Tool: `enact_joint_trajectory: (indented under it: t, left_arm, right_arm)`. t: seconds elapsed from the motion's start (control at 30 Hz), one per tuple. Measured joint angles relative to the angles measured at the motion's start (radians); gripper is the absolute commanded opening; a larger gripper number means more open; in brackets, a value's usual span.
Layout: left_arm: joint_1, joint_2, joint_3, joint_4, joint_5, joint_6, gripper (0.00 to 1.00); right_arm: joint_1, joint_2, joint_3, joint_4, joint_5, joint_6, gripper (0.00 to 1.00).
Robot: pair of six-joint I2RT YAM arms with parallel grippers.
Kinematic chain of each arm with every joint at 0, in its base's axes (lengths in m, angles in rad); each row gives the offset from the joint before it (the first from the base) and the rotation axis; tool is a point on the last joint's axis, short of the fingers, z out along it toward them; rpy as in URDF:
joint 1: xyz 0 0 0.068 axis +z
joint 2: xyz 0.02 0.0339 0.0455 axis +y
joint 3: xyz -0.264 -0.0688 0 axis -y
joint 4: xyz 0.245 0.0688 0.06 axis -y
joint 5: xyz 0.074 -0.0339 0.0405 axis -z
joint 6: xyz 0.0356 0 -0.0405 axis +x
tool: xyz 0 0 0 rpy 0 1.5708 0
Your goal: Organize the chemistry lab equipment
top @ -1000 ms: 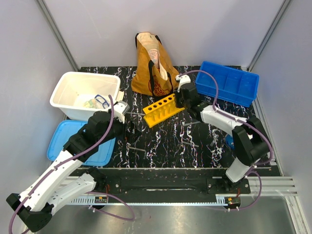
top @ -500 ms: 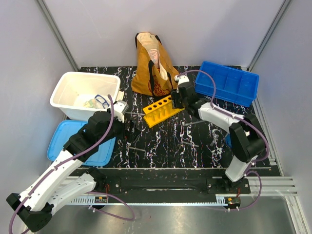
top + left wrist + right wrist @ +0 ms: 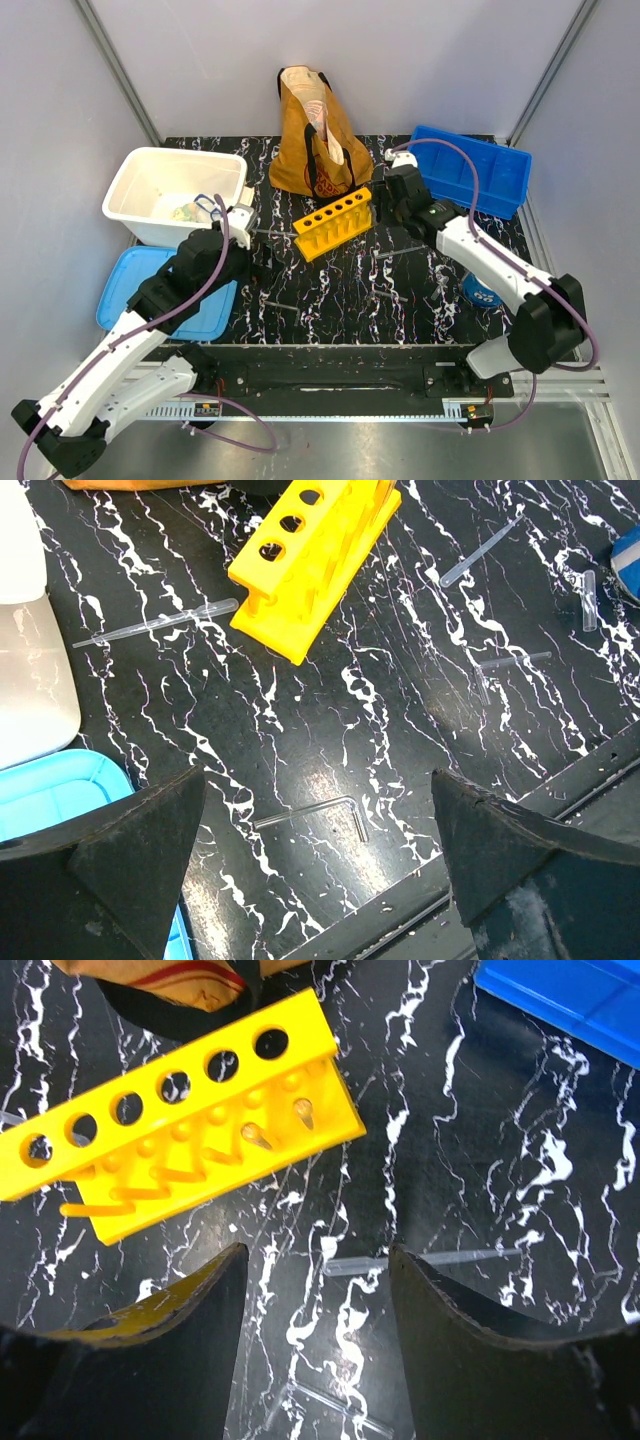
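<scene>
The yellow six-hole test-tube rack [image 3: 333, 222] stands slanted at mid-table, in front of the tote bag. It also shows in the left wrist view [image 3: 315, 555] and the right wrist view [image 3: 190, 1120]. My right gripper [image 3: 385, 207] is open and empty just right of the rack; between its tips [image 3: 315, 1300] lie a clear pipette [image 3: 420, 1258] and a thin rod [image 3: 330, 1405]. My left gripper [image 3: 243, 222] is open and empty left of the rack, its tips [image 3: 315, 830] over a bent glass rod [image 3: 315, 810]. More pipettes [image 3: 155, 623] [image 3: 480, 552] and a small tube [image 3: 588, 598] lie loose.
A mustard-brown tote bag [image 3: 310, 135] stands at the back. A white bin [image 3: 170, 195] is at the back left, with a light blue lid [image 3: 150, 290] in front of it. A blue tray [image 3: 470, 170] is at the back right and a small blue round thing [image 3: 480, 290] at the right.
My right gripper has drawn back to the right, off the rack's right end, and its arm has swung out. The rack has not moved. The left arm has barely moved.
</scene>
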Motion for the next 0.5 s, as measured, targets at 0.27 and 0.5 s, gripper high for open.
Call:
enact_joint_trajectory:
  t: [0.27,0.5]
  left_arm:
    - [0.0,-0.043,0.0,-0.001,-0.018,-0.012,0.99]
    - [0.0,-0.064,0.0,-0.001,-0.021,-0.017,0.99]
  right_arm:
    - [0.0,-0.063,-0.015,-0.108,0.043,0.029,0.66]
    - [0.0,-0.068,-0.032,-0.142,0.047,0.044,0.67]
